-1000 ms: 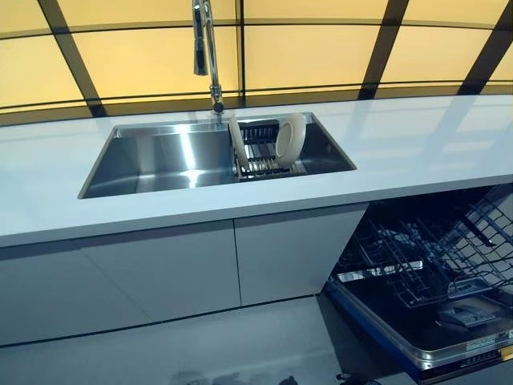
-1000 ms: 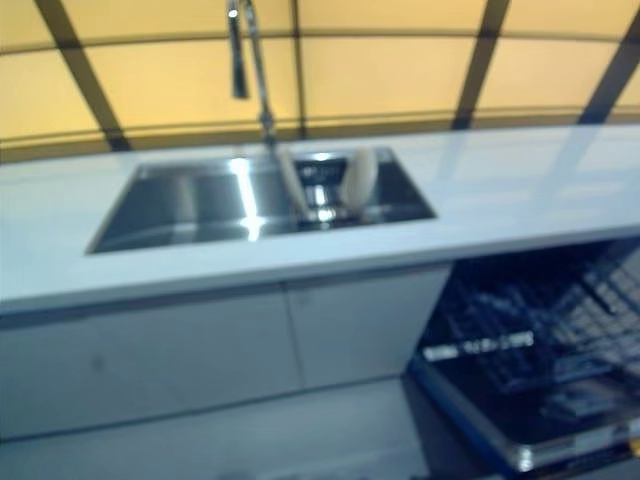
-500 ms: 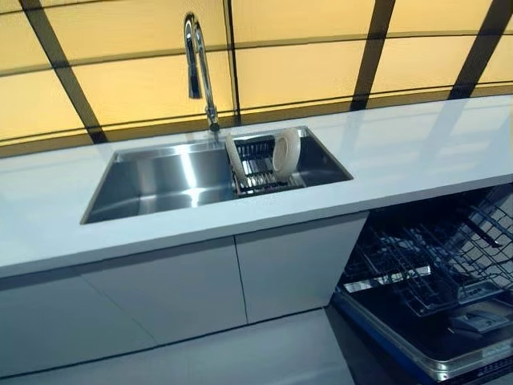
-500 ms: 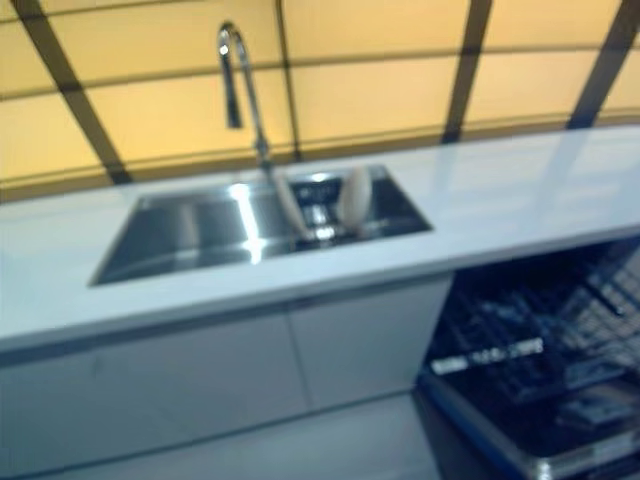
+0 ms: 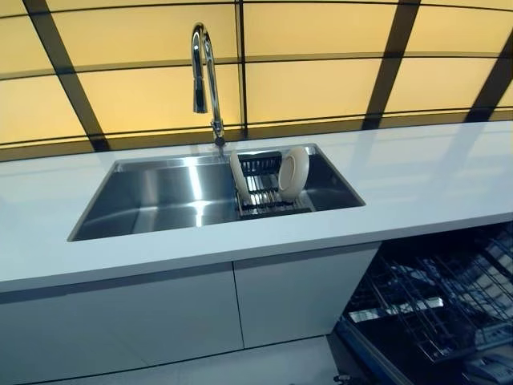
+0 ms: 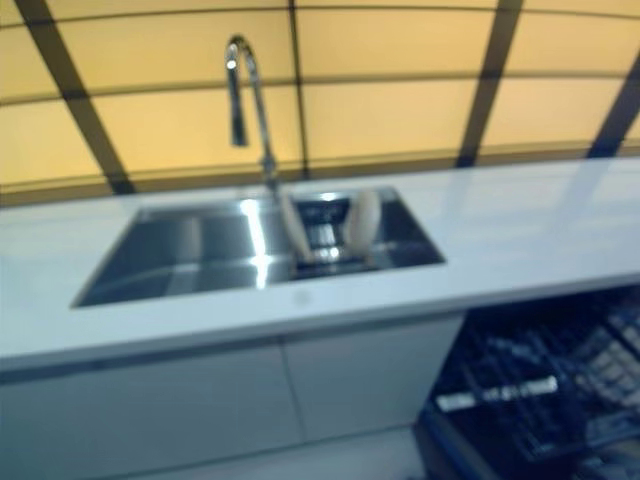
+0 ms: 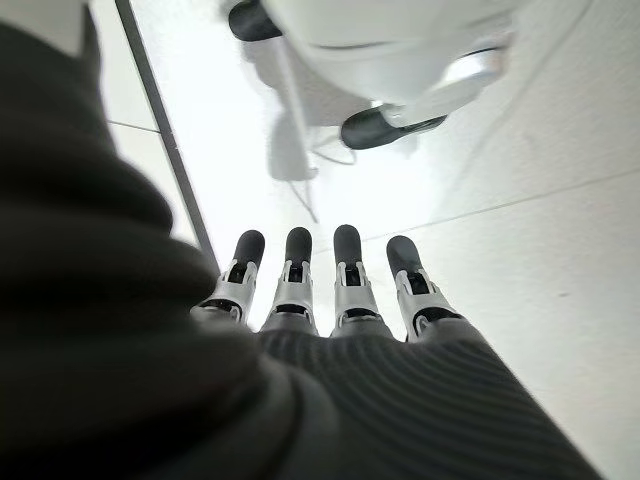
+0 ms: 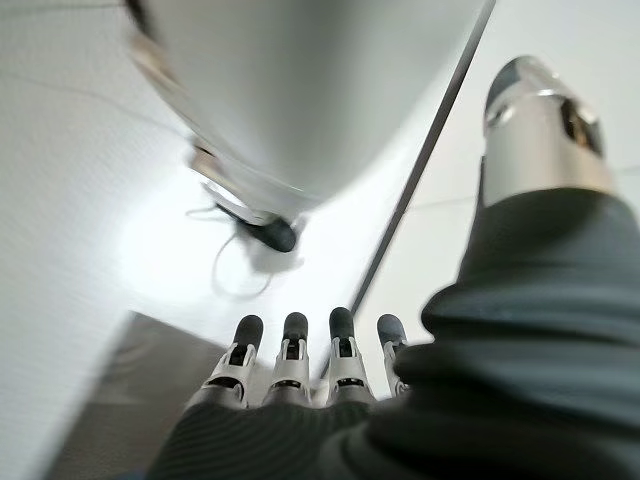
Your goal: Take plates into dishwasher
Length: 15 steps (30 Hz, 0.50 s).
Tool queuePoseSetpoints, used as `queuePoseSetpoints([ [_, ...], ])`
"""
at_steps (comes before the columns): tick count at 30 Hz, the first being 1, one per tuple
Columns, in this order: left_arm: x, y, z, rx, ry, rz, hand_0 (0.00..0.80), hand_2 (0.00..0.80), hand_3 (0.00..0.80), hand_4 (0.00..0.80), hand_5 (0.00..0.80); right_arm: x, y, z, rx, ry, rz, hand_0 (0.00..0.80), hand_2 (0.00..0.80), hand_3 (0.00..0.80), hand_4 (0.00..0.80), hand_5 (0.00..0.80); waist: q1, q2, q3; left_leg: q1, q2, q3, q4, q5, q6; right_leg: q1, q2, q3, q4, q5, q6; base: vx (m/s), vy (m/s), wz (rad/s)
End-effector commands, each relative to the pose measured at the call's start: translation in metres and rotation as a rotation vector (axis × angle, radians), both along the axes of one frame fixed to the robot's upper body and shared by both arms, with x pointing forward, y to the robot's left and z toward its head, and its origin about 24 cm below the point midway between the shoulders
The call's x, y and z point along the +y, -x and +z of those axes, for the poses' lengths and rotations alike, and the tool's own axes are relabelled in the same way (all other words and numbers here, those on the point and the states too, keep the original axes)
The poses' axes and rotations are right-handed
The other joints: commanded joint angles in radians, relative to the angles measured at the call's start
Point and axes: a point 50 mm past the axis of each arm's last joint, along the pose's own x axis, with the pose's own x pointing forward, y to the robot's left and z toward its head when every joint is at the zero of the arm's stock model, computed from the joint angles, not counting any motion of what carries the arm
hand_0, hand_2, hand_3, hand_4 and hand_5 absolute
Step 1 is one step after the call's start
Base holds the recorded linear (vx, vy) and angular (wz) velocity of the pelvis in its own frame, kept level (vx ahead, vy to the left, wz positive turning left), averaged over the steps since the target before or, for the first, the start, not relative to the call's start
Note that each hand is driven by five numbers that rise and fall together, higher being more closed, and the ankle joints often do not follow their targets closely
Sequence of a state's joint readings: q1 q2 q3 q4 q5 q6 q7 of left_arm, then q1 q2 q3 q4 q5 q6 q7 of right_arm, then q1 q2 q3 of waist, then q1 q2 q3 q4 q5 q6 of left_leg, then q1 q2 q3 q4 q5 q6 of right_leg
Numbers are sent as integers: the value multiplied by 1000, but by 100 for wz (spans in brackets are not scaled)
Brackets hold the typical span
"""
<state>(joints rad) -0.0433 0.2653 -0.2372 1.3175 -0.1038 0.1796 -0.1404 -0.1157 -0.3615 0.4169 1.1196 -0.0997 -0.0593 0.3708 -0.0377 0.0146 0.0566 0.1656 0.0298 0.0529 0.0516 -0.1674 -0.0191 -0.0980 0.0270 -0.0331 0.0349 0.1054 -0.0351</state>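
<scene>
Two cream plates stand on edge in a wire rack (image 5: 264, 196) at the right end of the steel sink (image 5: 152, 192): one plate (image 5: 293, 173) on the rack's right, the other plate (image 5: 239, 176) on its left. The open dishwasher (image 5: 437, 309) with its dark wire rack lies at the lower right, under the counter. Neither hand shows in the eye views. My left hand (image 7: 335, 290) hangs with straight fingers toward the floor, holding nothing. My right hand (image 8: 290, 365) also points down with straight fingers, empty.
A tall chrome tap (image 5: 205, 72) rises behind the sink. The white counter (image 5: 417, 176) runs across the view, with white cupboard doors (image 5: 176, 317) below it. A yellow panelled wall with dark bars stands behind.
The whole picture has shifted downward, so the camera has risen or tilted up. The plates, sink and dishwasher stay where they were.
</scene>
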Motion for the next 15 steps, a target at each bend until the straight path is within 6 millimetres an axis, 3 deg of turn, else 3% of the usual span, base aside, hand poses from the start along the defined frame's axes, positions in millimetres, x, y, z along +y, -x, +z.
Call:
queuePoseSetpoints([
  [1,32,3,8,26,-80,-8,0,0,0,0,0,5,-63,57,-87,-263,232,0,0,0,0,0,-13,-68,-29,-53,-46,37,12,36,76,56,-55,29,-12,-60,101,110,-84,5],
  [3,43,9,11,34,-98,-10,0,0,0,0,0,10,-85,102,-123,-416,310,0,0,0,0,0,-25,-73,-31,-47,-41,48,-6,41,72,46,-55,30,-1,-67,104,56,-46,-3],
  [8,58,20,16,42,-124,30,0,0,0,0,0,26,-99,198,-198,-763,516,0,0,0,0,0,-51,-78,-40,-26,-33,76,-40,42,66,27,-57,36,14,-75,115,52,-20,-1],
  [15,58,26,15,60,-135,28,0,0,0,0,0,33,-137,286,-488,-1064,481,0,0,0,0,0,-51,-73,-66,-6,-19,90,-62,34,59,27,-57,43,35,-99,123,54,-42,-6],
])
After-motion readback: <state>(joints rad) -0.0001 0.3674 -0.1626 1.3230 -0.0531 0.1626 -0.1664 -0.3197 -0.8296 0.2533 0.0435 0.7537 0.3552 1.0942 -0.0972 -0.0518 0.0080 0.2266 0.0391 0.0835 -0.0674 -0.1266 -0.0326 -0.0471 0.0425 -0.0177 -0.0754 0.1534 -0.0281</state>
